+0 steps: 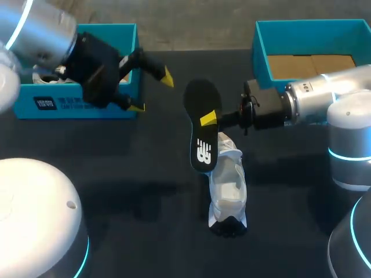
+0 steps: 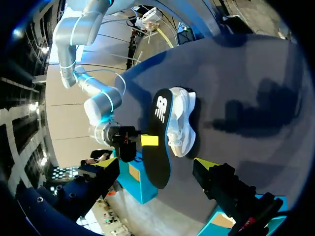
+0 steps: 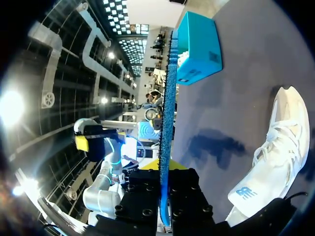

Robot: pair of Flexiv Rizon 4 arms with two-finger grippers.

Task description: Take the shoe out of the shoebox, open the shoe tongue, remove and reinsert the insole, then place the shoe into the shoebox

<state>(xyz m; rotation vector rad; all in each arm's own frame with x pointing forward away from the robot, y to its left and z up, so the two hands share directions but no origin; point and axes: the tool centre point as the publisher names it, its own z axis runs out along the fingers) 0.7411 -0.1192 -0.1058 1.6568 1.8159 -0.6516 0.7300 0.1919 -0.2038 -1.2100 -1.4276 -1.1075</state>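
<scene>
**Insole held out of the shoe by the right pincer**

Head view. The right arm enters from the right edge and reaches to the frame's centre. The right pincer is clamped on the black insole, with one yellow tip lying on the insole's upper face. The insole runs from upper centre down to mid-frame, printed face up. Its lower end overlaps the upper end of the white shoe; whether the two touch cannot be told. The shoe lies on the dark worktop, in the lower middle of the frame, outside both boxes.

The left arm enters from the upper left corner. The left pincer stands wide, with nothing between its tips, just left of the insole's upper end and apart from it. Behind it, at upper left, sits the left box, blue, with something white inside. The right box, blue with a brown cardboard floor, sits at upper right, behind the right arm.

Right wrist view. The insole appears edge-on between the fingers, its underside blue, with the shoe on the worktop beside the pincer.
</scene>
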